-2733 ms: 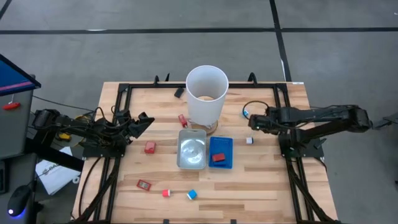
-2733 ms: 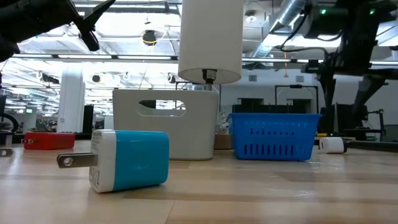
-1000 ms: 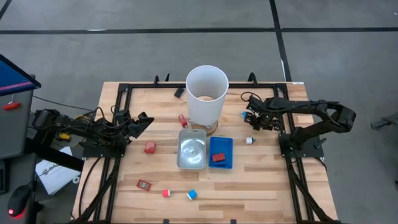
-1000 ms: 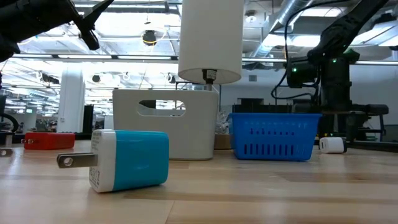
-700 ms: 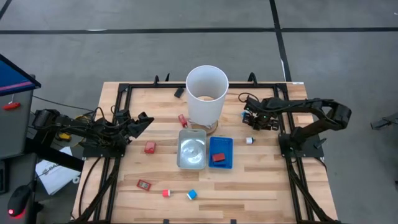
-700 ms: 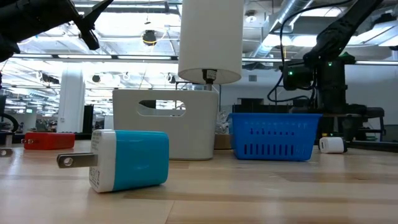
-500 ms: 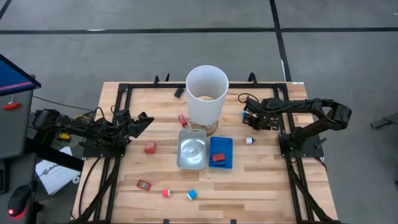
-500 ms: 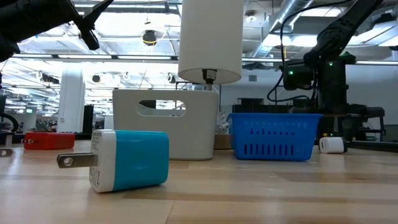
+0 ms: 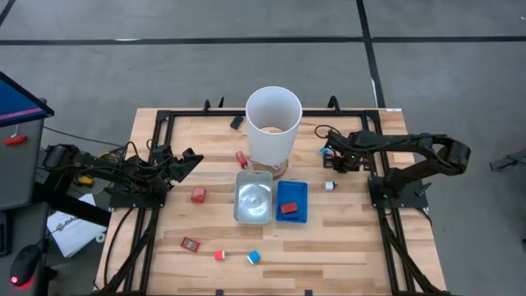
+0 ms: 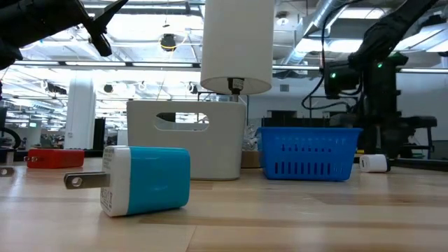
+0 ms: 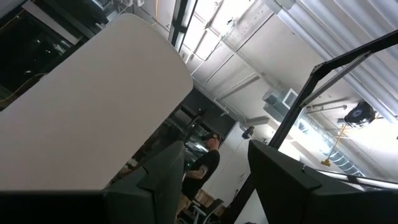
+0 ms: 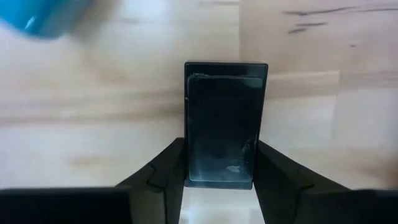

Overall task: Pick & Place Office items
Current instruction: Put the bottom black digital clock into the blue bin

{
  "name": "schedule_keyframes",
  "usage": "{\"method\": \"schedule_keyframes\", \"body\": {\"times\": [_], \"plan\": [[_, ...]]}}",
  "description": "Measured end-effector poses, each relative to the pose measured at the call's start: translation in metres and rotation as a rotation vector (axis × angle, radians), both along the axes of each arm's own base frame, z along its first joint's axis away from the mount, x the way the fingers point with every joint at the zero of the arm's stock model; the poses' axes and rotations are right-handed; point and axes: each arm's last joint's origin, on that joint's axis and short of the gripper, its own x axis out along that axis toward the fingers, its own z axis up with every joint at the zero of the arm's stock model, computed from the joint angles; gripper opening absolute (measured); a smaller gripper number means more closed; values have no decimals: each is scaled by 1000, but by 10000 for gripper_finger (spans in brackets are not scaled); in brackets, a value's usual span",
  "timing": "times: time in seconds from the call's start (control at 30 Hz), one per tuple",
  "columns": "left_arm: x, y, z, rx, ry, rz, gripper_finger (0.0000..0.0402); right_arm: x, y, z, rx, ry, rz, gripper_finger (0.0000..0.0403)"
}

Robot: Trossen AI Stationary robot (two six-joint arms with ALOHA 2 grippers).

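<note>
The office items lie scattered on the wooden table: red pieces, a blue-and-white plug, a black piece, a blue piece and a white piece. One red piece lies in the blue tray. My right gripper points down at the table beside the blue piece and is shut on a small black block. My left gripper hovers open at the table's left side. My right gripper pinches the black rectangular block by its two long sides between its two fingers. It comes from above, pointing down, with the fingers along the block's length. Whether the block is clear of the table I cannot tell.
The tall white lamp stands at the middle far side, with the pale grey-white bin and the blue tray in front of it. A black frame runs round the table edges. A cable loops near the right gripper.
My right arm has come down toward the table, its gripper still pointing down.
</note>
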Motion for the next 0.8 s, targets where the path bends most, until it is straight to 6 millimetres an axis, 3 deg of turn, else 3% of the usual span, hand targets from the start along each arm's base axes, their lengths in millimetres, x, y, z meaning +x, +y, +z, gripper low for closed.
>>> {"method": "schedule_keyframes", "body": {"times": [0.23,0.53,0.8], "plan": [[0,0,0,6,1,4,176,-2,42,31,3,-126,151,143],[0,0,0,8,4,5,176,17,105,81,-27,-435,476,144],[0,0,0,8,5,6,176,48,150,92,-20,-553,735,145]]}}
